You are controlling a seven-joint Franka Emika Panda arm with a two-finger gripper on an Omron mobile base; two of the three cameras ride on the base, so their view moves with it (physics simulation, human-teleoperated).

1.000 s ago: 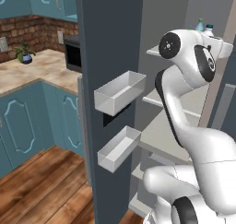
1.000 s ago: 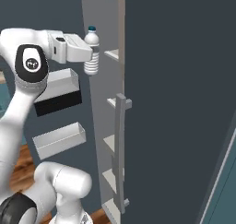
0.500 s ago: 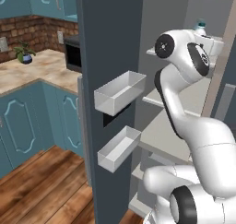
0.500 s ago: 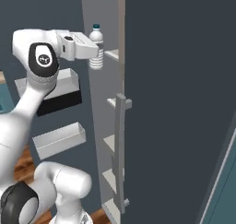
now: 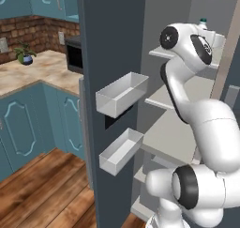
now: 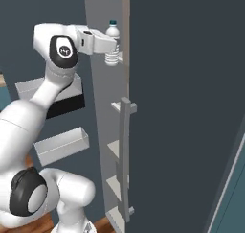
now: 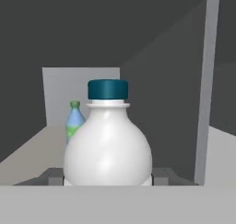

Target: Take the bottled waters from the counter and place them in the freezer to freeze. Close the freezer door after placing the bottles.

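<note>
My gripper (image 6: 111,48) is shut on a whitish bottled water (image 6: 112,41) with a dark teal cap, held upright at the height of the freezer's (image 5: 187,124) top shelf. In the hand view this bottle (image 7: 108,149) stands large between my fingertips (image 7: 51,176). Behind it, a translucent blue bottled water (image 7: 73,121) with a green cap stands upright on the grey shelf (image 7: 27,149). The held bottle's cap (image 5: 202,22) peeks over my wrist in the left base view. The freezer door (image 5: 112,58) stands open to the left. The counter (image 5: 28,74) lies far left.
Two pale bins (image 5: 123,93) (image 5: 121,149) hang on the open door's inner face. A second dark door (image 6: 191,107) with a long grey handle (image 6: 125,155) stays shut to the right. A black toaster oven (image 5: 72,56) and a potted plant (image 5: 26,56) sit on the counter.
My arm has carried the whitish bottle up and farther in toward the freezer's top shelf. The grip on it has not changed.
</note>
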